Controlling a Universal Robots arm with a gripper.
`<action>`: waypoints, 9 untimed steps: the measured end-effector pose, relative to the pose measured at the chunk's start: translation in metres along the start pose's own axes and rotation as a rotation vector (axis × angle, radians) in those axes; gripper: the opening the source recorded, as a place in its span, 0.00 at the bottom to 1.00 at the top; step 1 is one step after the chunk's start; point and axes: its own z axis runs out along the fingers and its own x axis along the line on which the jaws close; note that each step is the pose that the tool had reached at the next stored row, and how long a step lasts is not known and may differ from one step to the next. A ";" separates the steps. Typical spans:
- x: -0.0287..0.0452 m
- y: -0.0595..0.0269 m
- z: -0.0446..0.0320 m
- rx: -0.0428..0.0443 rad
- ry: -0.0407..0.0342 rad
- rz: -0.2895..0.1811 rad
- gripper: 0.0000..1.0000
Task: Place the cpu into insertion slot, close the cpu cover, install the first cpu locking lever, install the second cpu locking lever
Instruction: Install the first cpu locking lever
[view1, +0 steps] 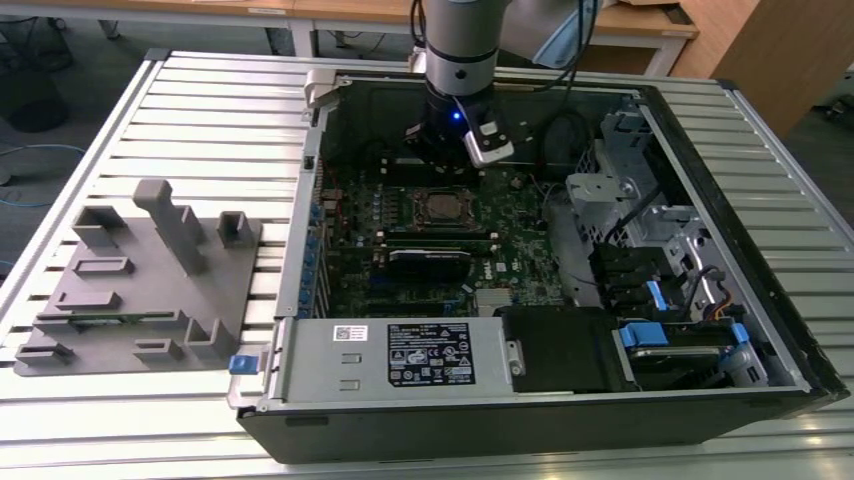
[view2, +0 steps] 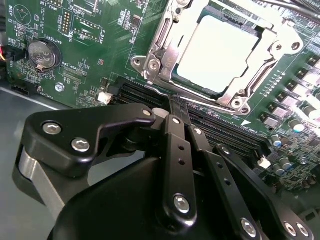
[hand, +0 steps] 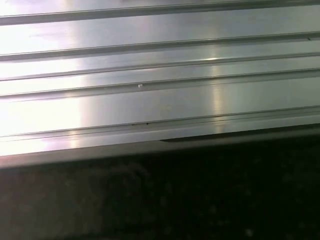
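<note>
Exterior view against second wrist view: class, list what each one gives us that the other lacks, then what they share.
Exterior view: the whole open case, the power supply and a grey fixture on the slatted table. Second wrist view: a coin battery and the board's fine parts. Both: the claw, shut, close beside the cpu, which lies framed by its cover.
</note>
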 end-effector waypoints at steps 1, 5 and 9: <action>0.0000 0.0000 0.0001 0.0001 -0.0001 0.001 0.11; 0.0000 -0.0001 0.0005 0.0005 -0.0009 0.006 0.11; 0.0001 -0.0001 0.0009 0.0007 -0.0019 0.010 0.11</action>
